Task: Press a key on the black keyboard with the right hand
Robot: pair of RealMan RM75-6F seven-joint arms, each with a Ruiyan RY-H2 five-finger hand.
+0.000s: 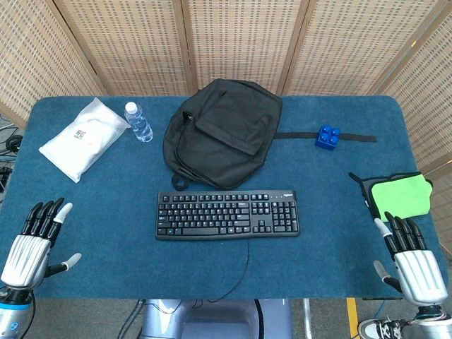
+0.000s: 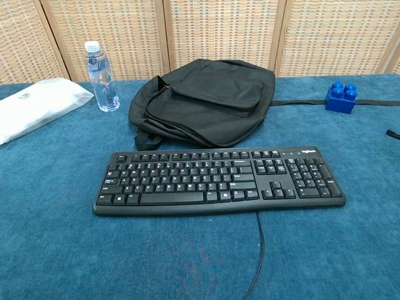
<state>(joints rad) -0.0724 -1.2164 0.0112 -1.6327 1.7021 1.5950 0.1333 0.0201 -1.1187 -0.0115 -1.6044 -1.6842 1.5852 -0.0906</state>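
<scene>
The black keyboard point(image 1: 227, 215) lies flat in the middle of the blue table, its cable running off the near edge; the chest view shows the keyboard point(image 2: 219, 179) close up with no hand on it. My right hand point(image 1: 411, 258) is held up over the near right corner, fingers apart and empty, well to the right of the keyboard. At the near left corner my left hand point(image 1: 35, 244) is held up likewise with fingers spread, holding nothing. Neither hand appears in the chest view.
A black backpack point(image 1: 220, 132) lies just behind the keyboard. A water bottle point(image 1: 138, 121) and a white packet point(image 1: 83, 136) sit at the back left. A blue brick point(image 1: 328, 136) rests on the backpack strap at right. A green cloth point(image 1: 402, 195) lies near my right hand.
</scene>
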